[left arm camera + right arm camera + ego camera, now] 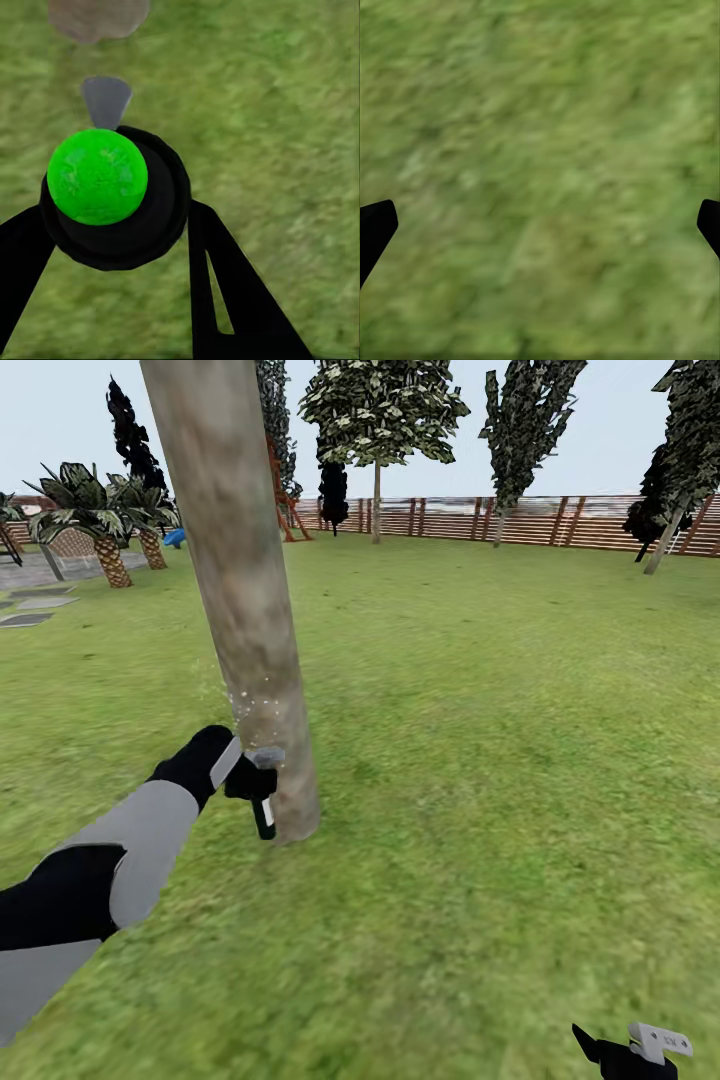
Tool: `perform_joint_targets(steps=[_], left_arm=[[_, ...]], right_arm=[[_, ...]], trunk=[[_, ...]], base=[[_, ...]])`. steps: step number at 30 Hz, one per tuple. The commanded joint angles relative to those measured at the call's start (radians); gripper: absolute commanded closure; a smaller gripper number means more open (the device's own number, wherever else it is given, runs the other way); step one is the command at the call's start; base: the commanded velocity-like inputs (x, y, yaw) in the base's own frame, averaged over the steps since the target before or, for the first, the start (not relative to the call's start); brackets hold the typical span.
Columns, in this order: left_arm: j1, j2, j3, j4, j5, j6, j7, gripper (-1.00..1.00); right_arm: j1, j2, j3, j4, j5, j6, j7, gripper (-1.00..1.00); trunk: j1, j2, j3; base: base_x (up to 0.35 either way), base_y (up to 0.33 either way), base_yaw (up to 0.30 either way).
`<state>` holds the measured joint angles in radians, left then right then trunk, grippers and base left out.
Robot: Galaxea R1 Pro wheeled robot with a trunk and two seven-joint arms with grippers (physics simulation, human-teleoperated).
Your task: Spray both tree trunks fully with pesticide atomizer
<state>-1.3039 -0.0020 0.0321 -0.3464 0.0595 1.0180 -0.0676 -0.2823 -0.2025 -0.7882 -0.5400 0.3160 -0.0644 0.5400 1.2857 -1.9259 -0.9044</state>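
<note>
A thick, leaning, mottled grey-brown tree trunk [240,580] rises from the lawn just ahead in the head view. My left gripper [250,780] is shut on the pesticide atomizer [263,790], a dark bottle with a grey trigger head, held a short way off the trunk's base. Pale specks of pesticide [255,710] dot the trunk just above the bottle. In the left wrist view the atomizer [112,199] shows end on, black with a green spot, between two black fingers [225,292], its grey nozzle pointing at the trunk's foot [97,16]. My right gripper [540,217] is open over grass.
Green lawn spreads all round, edged by a brown slatted fence [540,520] at the back. Slim trees [378,420] stand along the fence. Short palms [100,520] and paving slabs [40,605] lie at the far left. Part of my right arm [630,1050] shows at the lower right.
</note>
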Motion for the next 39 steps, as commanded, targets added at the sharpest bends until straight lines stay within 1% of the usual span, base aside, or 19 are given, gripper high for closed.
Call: perform_joint_targets(steps=[1,3,7,10,12,13,16,18,20,22,24,26,27,30,32,33,35,36,39], left_arm=[[0.036,-0.002,0.000,-0.003,0.002,-0.003,-0.001,1.00],[0.060,-0.011,0.000,-0.005,0.002,-0.005,-0.001,1.00],[0.063,-0.021,-0.002,-0.024,0.002,-0.004,-0.001,1.00],[0.056,-0.022,-0.003,-0.089,0.002,0.001,0.003,1.00],[0.018,-0.022,-0.004,-0.112,0.001,0.005,0.004,1.00],[-0.019,-0.020,-0.004,-0.110,0.000,0.007,0.005,1.00],[-0.082,-0.022,-0.003,-0.106,-0.001,0.009,0.005,1.00],[-0.095,-0.020,-0.003,-0.106,-0.001,0.009,0.006,1.00],[-0.088,-0.019,-0.006,-0.106,-0.003,0.009,0.006,1.00],[-0.076,-0.017,-0.005,-0.106,-0.005,0.007,0.009,1.00],[-0.039,-0.017,-0.005,-0.108,-0.007,0.005,0.011,1.00],[0.032,-0.018,-0.002,-0.125,-0.003,-0.001,0.011,1.00],[0.055,-0.018,-0.002,-0.130,-0.002,-0.003,0.010,1.00],[0.112,-0.018,-0.001,-0.137,0.000,-0.008,0.005,1.00],[0.139,-0.015,0.000,-0.137,0.000,-0.015,0.003,1.00],[0.156,-0.012,0.001,-0.137,-0.001,-0.037,0.002,1.00],[0.191,-0.011,0.002,-0.137,-0.003,-0.107,0.007,1.00],[0.210,-0.009,0.003,-0.132,-0.008,-0.144,0.014,1.00],[0.252,-0.008,0.002,-0.122,-0.013,-0.172,0.022,1.00]], right_arm=[[0.000,0.000,0.001,0.000,0.000,0.000,0.000,-1.00],[0.000,0.000,0.001,0.000,0.000,0.000,0.000,-1.00],[0.000,0.000,0.000,0.000,0.000,0.000,0.000,-1.00],[0.000,0.000,0.000,0.000,0.000,0.000,0.000,-1.00],[0.000,0.000,0.000,0.000,0.000,0.000,0.000,-1.00],[0.000,0.000,0.000,0.000,0.000,0.000,0.000,-1.00],[0.000,0.000,0.000,0.000,0.000,0.000,0.000,-1.00],[0.000,0.000,0.000,0.000,0.000,0.000,0.000,-1.00],[0.000,0.000,0.000,0.000,0.000,0.000,0.000,-1.00],[0.000,0.000,0.000,0.000,0.000,0.000,0.000,-1.00],[0.000,0.000,0.000,0.000,0.000,0.000,0.000,-1.00],[0.000,0.000,0.000,0.000,0.000,0.000,-0.001,-1.00],[0.000,0.000,0.001,0.000,0.000,0.000,-0.001,-1.00],[0.000,0.000,0.000,0.000,0.000,0.000,-0.002,-1.00],[0.000,0.000,0.000,0.000,0.000,0.000,-0.002,-1.00],[0.000,0.000,0.000,0.000,0.000,0.000,-0.002,-1.00],[0.000,0.000,0.000,0.000,0.000,0.000,-0.003,-1.00],[0.000,0.000,0.000,0.000,0.000,0.000,-0.017,-1.00],[0.000,0.001,0.001,0.000,0.001,0.000,-0.073,-1.00]], trunk=[[0.000,0.000,0.000],[0.000,0.000,0.000],[0.000,0.000,0.000],[0.000,0.000,0.000],[0.000,0.000,0.000],[0.000,0.000,0.000],[0.000,0.000,0.000],[0.000,0.000,0.000],[0.000,0.000,0.000],[0.000,0.000,0.000],[0.000,0.000,0.000],[0.000,0.000,0.000],[0.000,0.000,0.000],[0.000,0.000,0.000],[0.000,0.000,0.000],[0.000,0.000,0.000],[0.000,0.000,0.000],[0.000,0.000,0.000],[0.000,0.000,0.000]], base=[[0.000,0.000,0.000],[0.000,0.000,0.000],[0.000,0.000,0.000],[0.000,0.000,0.000],[0.000,0.000,0.000],[0.000,0.000,0.000],[0.000,0.000,0.000],[0.000,0.000,0.000],[0.000,0.000,0.000],[0.000,0.000,0.000],[0.000,0.000,0.000],[0.000,0.000,0.000],[0.000,0.000,0.000],[0.000,0.000,0.000],[0.000,0.000,0.000],[0.000,0.000,0.000],[0.000,0.000,0.000],[0.000,0.000,0.000],[0.000,0.000,0.000]])
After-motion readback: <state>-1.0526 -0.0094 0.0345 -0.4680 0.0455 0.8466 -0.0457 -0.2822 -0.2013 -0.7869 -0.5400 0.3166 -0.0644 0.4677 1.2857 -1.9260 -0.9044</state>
